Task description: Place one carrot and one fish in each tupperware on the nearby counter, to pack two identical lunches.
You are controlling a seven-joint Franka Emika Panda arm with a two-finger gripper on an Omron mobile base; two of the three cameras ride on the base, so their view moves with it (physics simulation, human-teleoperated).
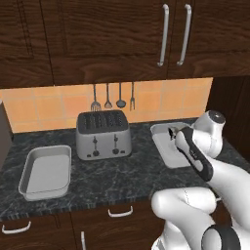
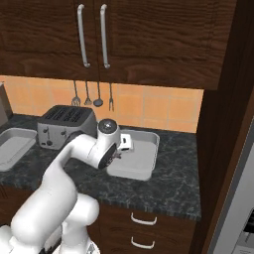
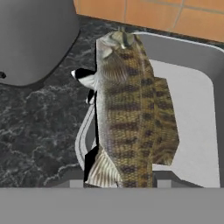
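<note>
no writing or brand can be read anywhere. the hand (image 2: 124, 142) hangs over the right tupperware (image 2: 147, 159) on the dark tabletop (image 1: 122, 176), gripping a striped fish (image 3: 131, 113) just above the tray's rim. the silver toaster (image 1: 103, 135) stands between this tray and the left tupperware (image 1: 45, 172), with utensils (image 1: 113, 97) hanging on the tiled wall behind.
</note>
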